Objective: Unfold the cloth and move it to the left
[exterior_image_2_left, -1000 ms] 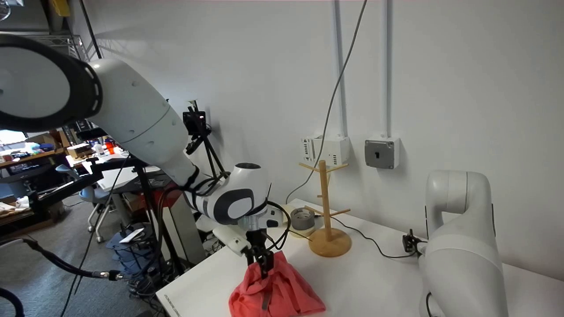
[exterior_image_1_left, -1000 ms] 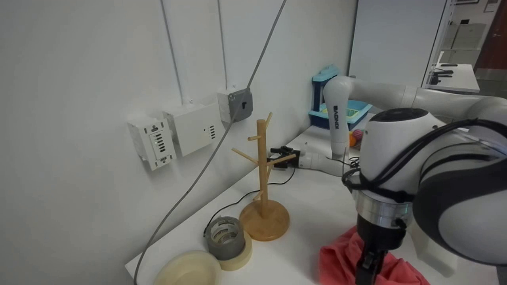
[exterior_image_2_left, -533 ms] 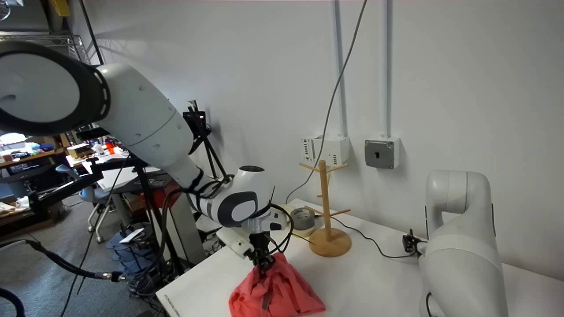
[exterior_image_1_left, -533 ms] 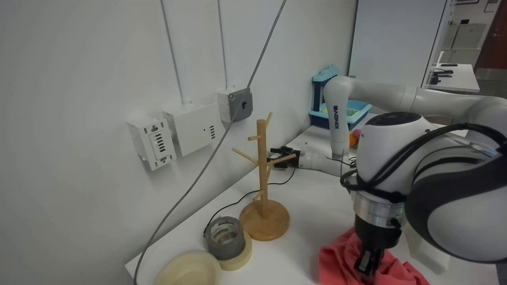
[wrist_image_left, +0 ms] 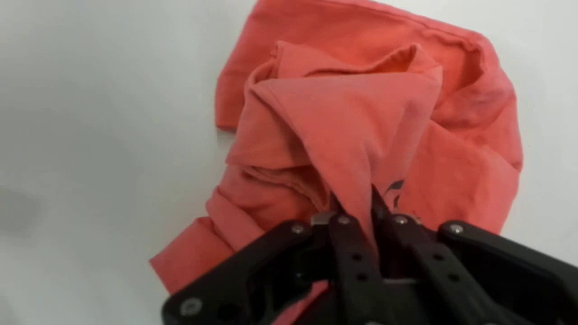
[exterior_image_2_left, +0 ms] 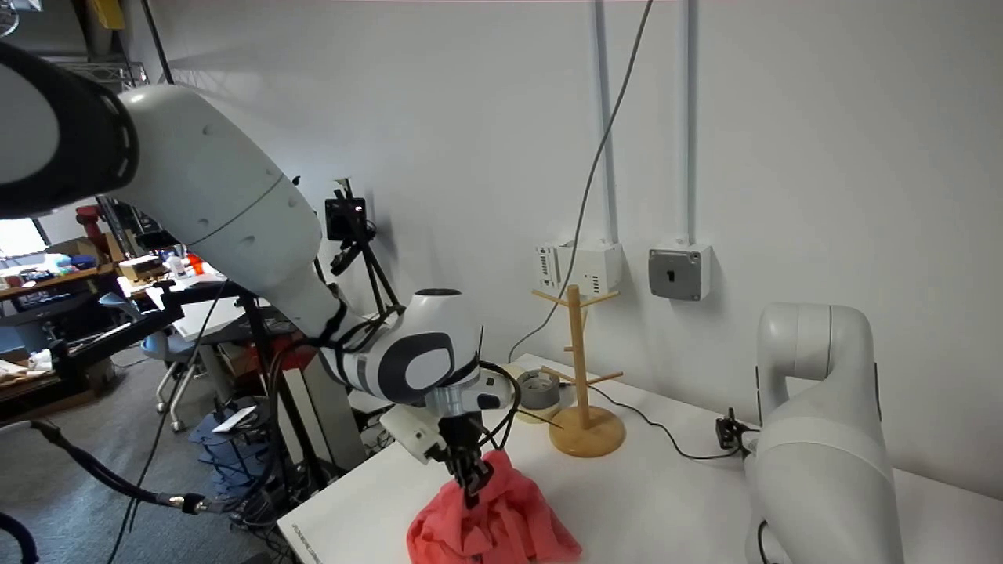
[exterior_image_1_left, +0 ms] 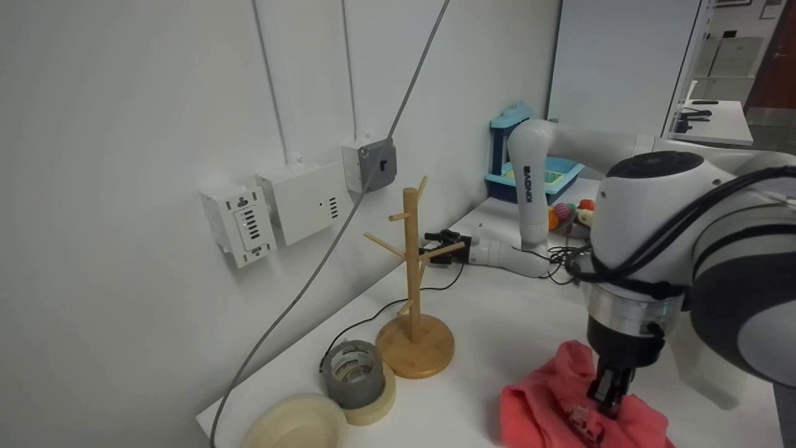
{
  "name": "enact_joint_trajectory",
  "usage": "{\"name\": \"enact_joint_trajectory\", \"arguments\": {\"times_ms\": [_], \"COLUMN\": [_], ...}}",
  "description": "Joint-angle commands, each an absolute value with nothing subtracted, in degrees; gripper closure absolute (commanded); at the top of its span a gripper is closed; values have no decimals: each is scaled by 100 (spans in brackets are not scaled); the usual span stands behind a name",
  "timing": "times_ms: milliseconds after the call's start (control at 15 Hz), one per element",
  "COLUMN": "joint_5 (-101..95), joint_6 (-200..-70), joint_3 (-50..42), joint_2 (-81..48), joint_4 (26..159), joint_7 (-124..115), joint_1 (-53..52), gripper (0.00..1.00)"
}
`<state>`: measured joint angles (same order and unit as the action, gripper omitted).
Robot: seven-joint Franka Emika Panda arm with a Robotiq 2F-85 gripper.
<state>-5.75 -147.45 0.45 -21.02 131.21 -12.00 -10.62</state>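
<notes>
The coral-red cloth (exterior_image_1_left: 541, 398) lies crumpled on the white table, wrinkled and doubled over itself in several folds. My gripper (wrist_image_left: 356, 203) points down into its middle, and a raised fold runs up between the dark fingers (wrist_image_left: 354, 266), which have come together on it. Dark printed marks show on the fabric just beside the right finger. In an exterior view the gripper (exterior_image_2_left: 472, 493) stands over the upper part of the cloth (exterior_image_2_left: 501, 533); part of the cloth is cut off by the lower edge in both exterior views.
A wooden peg stand (exterior_image_1_left: 415, 345), a grey tape roll (exterior_image_1_left: 356, 373) on a cream roll (exterior_image_1_left: 373, 407), and a pale bowl (exterior_image_1_left: 295, 426) stand near the wall. A second white robot arm (exterior_image_2_left: 823, 454) rests on the table, with a black cable (exterior_image_2_left: 666, 431) running toward it.
The jaws have closed from wide apart onto a fold of the cloth. The arm first dipped, then shifted rightward in an exterior view, and the cloth's upper folds have bunched differently.
</notes>
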Motion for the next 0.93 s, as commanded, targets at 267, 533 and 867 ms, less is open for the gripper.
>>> {"name": "enact_joint_trajectory", "arguments": {"times_ms": [267, 533, 867], "joint_5": [-1928, -2628, -3414], "joint_6": [-14159, -13994, -13824], "joint_3": [-553, -741, -894], "joint_2": [-918, -899, -1015], "joint_4": [14264, 14382, 14318], "joint_7": [-2672, -3560, -4674], "joint_1": [-1078, -936, -826], "gripper": [97, 97, 97]}}
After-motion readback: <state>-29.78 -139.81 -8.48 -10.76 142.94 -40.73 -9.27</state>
